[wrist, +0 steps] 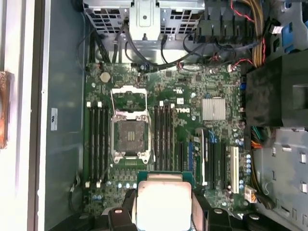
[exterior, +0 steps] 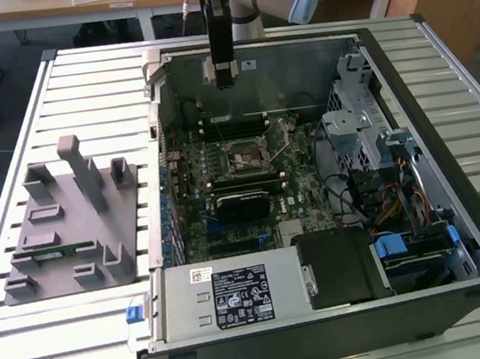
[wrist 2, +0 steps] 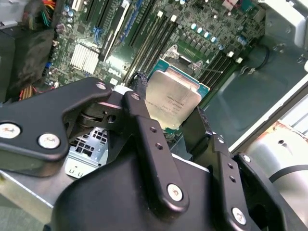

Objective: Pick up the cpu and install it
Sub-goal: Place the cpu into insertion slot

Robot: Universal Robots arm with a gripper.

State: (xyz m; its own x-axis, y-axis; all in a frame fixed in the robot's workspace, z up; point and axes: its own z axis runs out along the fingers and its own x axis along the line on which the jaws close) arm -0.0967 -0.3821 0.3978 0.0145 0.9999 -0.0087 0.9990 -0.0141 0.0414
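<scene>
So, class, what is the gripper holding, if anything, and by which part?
The gripper holds the cpu, pinched at two opposite edges.

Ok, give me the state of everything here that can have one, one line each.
cpu, gripped and held up over the open case, not seated.
gripper, shut on the cpu.
socket, empty, its load plate swung open.
computer case, lying on its side, open on top.
memory stick, resting on the grey fixture beside the case.
</scene>
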